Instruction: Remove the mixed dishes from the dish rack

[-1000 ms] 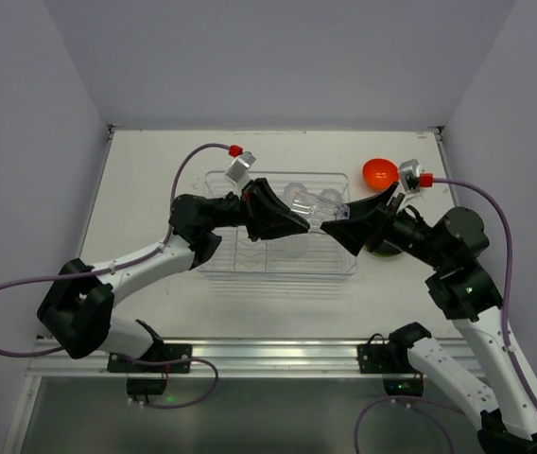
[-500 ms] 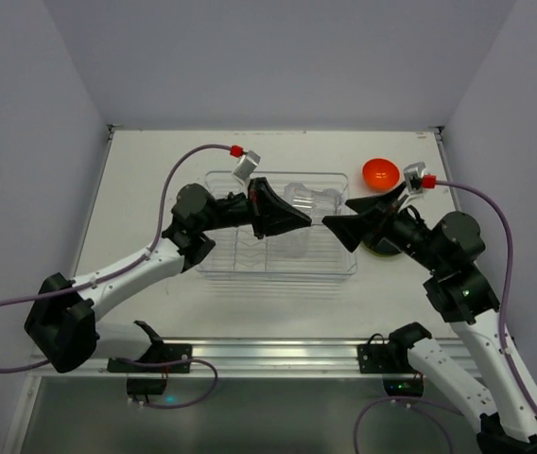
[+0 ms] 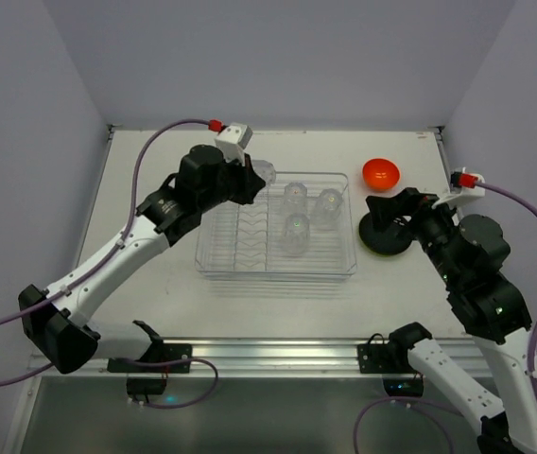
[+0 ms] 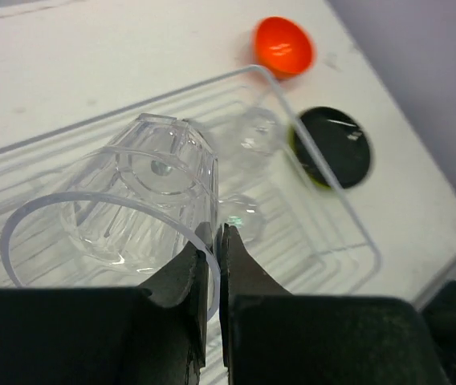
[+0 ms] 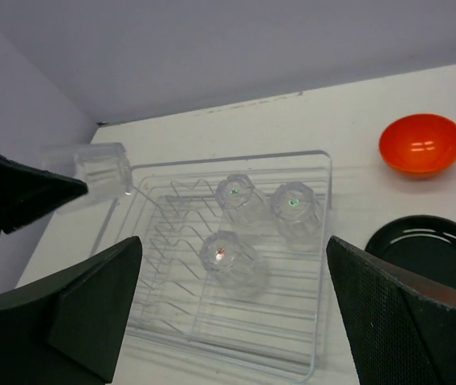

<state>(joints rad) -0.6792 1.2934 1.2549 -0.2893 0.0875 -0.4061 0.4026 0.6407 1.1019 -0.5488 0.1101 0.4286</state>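
White counter, lilac walls. Left fingers pinch one tumbler by its rim, above the far edge of the rack. Right fingers gape empty near the plates. Carry it clear of the rack, tip upright, lower gently before letting go.

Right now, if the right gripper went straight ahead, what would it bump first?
Probably the nearest tumbler in the rack. The open right gripper aims at it, though depth is unclear.

Three clear tumblers in rack
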